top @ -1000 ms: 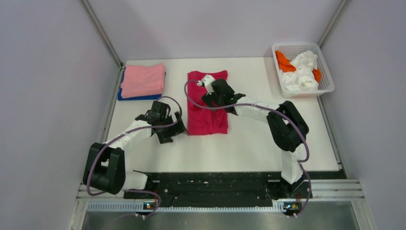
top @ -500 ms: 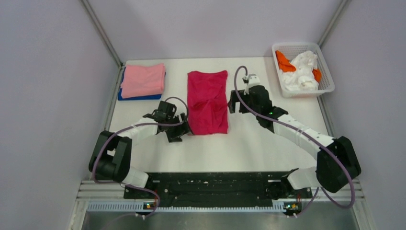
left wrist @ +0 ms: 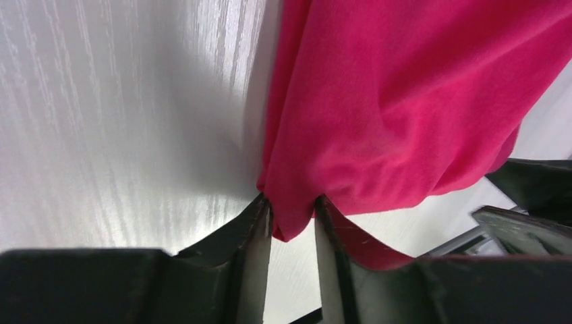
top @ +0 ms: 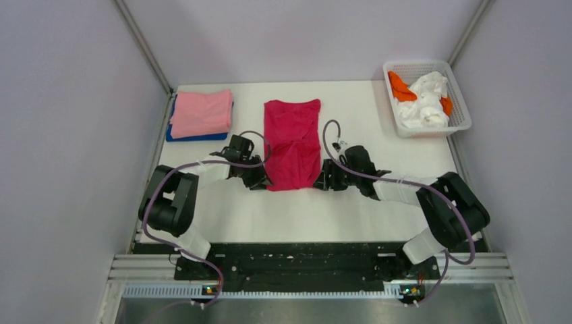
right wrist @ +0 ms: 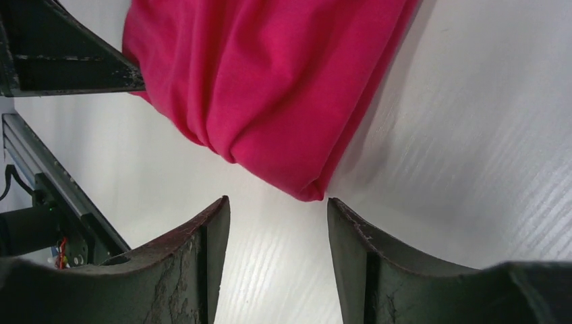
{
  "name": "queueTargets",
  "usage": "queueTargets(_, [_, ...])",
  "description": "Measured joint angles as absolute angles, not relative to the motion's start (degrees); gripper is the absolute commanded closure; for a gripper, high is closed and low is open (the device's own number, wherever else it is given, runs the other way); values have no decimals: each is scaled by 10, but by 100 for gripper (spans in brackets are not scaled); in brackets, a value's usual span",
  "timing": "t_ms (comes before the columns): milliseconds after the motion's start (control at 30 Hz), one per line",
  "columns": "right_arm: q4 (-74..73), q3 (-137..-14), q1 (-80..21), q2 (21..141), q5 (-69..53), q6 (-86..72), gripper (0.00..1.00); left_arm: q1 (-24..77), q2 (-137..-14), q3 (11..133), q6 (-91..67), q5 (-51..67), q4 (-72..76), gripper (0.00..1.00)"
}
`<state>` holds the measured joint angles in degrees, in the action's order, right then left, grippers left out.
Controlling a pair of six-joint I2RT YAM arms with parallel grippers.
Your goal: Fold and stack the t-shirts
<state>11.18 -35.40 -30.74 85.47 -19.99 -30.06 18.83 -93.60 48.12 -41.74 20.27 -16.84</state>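
1. The left gripper (left wrist: 292, 210) has its fingers narrow, and a near corner of the crimson t-shirt (left wrist: 405, 101) is pinched between the tips, though only shallowly, it seems.
2. The right gripper (right wrist: 278, 202) has its fingers wide; the shirt's other near corner lies just ahead of the tips, ungripped.
3. Risk: lifting now would drag one corner alone and skew the fold. The shallow pinch could also slip.

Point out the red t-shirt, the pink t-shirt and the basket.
red t-shirt (top: 292, 142), top view, middle of the cloth.
pink t-shirt (top: 201, 113), top view, centre of folded face.
basket (top: 461, 98), top view, its right rim.
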Motion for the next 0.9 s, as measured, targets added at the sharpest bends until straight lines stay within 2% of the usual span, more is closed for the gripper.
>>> queueTargets(33, [120, -356, -307, 870, -204, -301, 51, 188, -941, 486, -418, 202, -168, 89])
queueTargets(67, [124, -358, -307, 881, -206, -301, 54, 188, -947, 489, -419, 200, -167, 100])
queueTargets(167, [138, -369, -307, 922, -216, -306, 67, 188, -962, 498, -421, 201, -165, 100])
queueTargets(300, [150, -375, -307, 942, -220, -311, 96, 189, -962, 499, -420, 198, -164, 100])
queueTargets(333, [151, -375, -307, 944, -220, -309, 100, 189, -962, 499, -420, 198, -162, 100])
queueTargets(633, [119, -375, -307, 931, -218, -300, 100, 190, -935, 490, -407, 152, -181, 100])
queueTargets(767, [46, -362, -307, 860, -216, -286, 100, 191, -873, 457, -390, 112, -215, 100])
queueTargets(900, [11, -323, -312, 774, -243, -282, 100, 195, -811, 411, -388, 120, -232, 100])
